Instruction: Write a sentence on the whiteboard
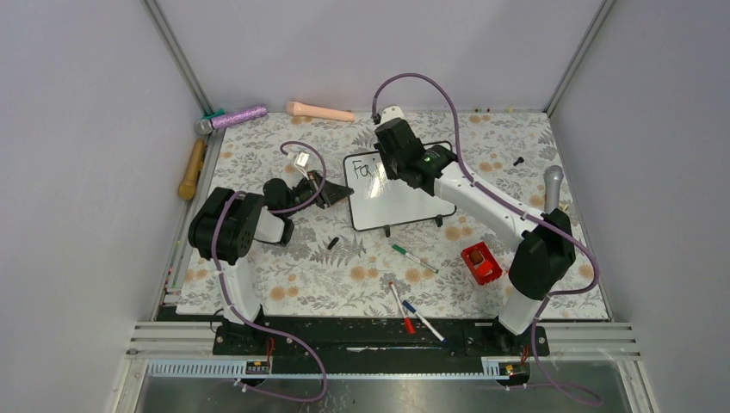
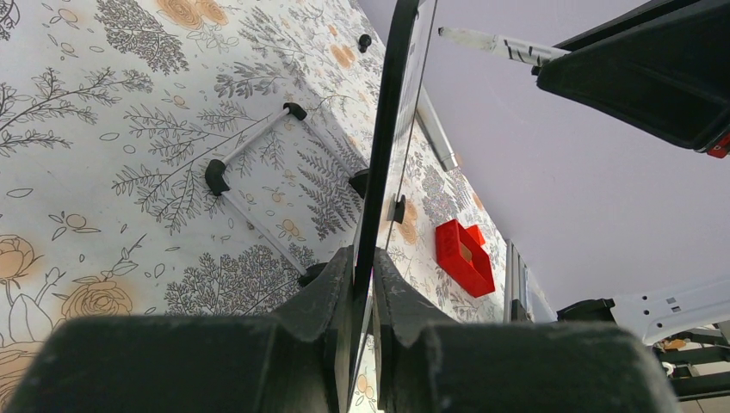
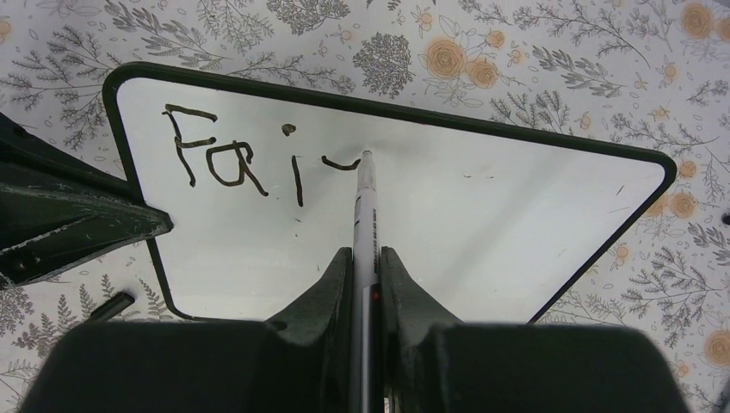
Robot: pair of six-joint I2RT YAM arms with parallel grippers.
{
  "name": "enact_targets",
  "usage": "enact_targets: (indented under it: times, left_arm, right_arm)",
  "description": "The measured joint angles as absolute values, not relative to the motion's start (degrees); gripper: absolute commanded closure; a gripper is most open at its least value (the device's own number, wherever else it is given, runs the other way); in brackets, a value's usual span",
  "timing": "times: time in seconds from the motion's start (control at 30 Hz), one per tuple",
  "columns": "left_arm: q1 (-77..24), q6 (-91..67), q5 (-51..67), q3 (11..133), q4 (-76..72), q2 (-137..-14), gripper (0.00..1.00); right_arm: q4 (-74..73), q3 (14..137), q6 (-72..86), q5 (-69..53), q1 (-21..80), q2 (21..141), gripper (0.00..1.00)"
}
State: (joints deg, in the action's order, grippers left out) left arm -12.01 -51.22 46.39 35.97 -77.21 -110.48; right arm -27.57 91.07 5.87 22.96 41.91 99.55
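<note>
so the right gripper [image 3: 365,262] is pinching a slim white marker pen [image 3: 366,206], tip on the small glossy black-framed whiteboard [image 3: 448,224] mid-table beside the black handwritten sentence [image 3: 225,161] reading "Fai", and the left gripper [image 2: 362,262] is clamped on the board's edge.

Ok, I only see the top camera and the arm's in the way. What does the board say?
Observer: In the right wrist view, the writing on the whiteboard reads "Fai", plus one small new stroke.
Operator: Is the pen touching it?
Observer: The marker seems to touch right at that stroke. The right gripper has its jaws shut on it.
Operator: And the other arm?
Observer: The left gripper has its jaws clamped on the board's black edge.
</note>
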Motion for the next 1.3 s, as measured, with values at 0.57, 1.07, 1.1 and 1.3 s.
enact_targets:
  times: [0.57,1.07,1.1,1.3]
  left_arm:
    - [-12.05,-51.22,46.39,35.97,-77.21,-110.3,0.98]
    - [-12.05,-51.22,46.39,35.97,-77.21,-110.3,0.98]
    - [-12.05,-51.22,46.39,35.97,-77.21,-110.3,0.98]
    - [-12.05,-51.22,46.39,35.97,-77.12,-110.3,0.98]
  right_arm:
    - [-27.55,93.45,5.85,20.97,41.89,99.63,1.0]
    - [-27.59,94.32,5.85,20.47,41.87,101.78,1.0]
    - [-27.59,94.32,5.85,20.47,41.87,101.86,1.0]
    - [-27.75,94.32,5.85,20.47,41.87,102.19,1.0]
